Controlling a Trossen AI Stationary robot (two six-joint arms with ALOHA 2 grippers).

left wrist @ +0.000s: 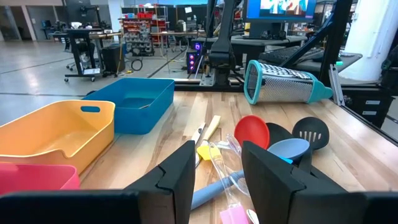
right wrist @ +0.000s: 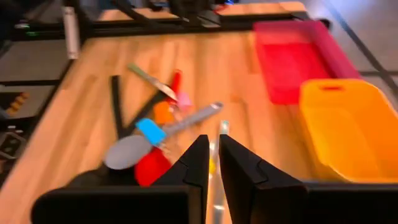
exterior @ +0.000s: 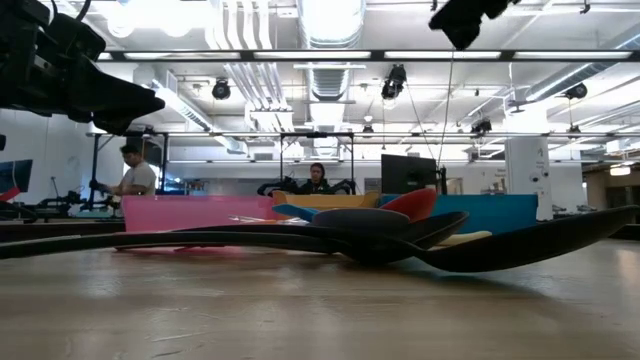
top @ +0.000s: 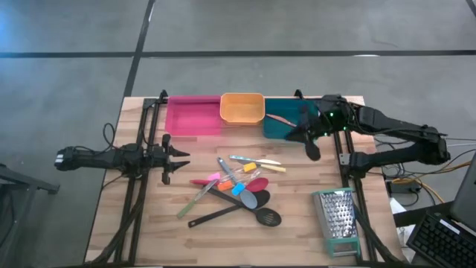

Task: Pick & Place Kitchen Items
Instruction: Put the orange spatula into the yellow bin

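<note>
The kitchen utensils (top: 238, 187) lie in a loose pile at the table's middle: black long-handled spoons (top: 260, 216), a red spatula (top: 256, 184), a grey spoon (top: 249, 199) and small blue, yellow and orange pieces. The pile also shows in the left wrist view (left wrist: 261, 143) and the right wrist view (right wrist: 155, 134). A slim pink piece (top: 279, 117) lies in the teal bin (top: 286, 128). My left gripper (top: 181, 158) is open and empty, left of the pile. My right gripper (top: 312, 151) is raised by the teal bin's right end, its fingers nearly together with nothing between them.
A pink bin (top: 192, 115), an orange bin (top: 242, 108) and the teal bin stand in a row along the far edge. A metal grater with green trim (top: 338, 219) lies at the near right. Bare wood lies near the front edge. People show in the room behind (exterior: 135, 170).
</note>
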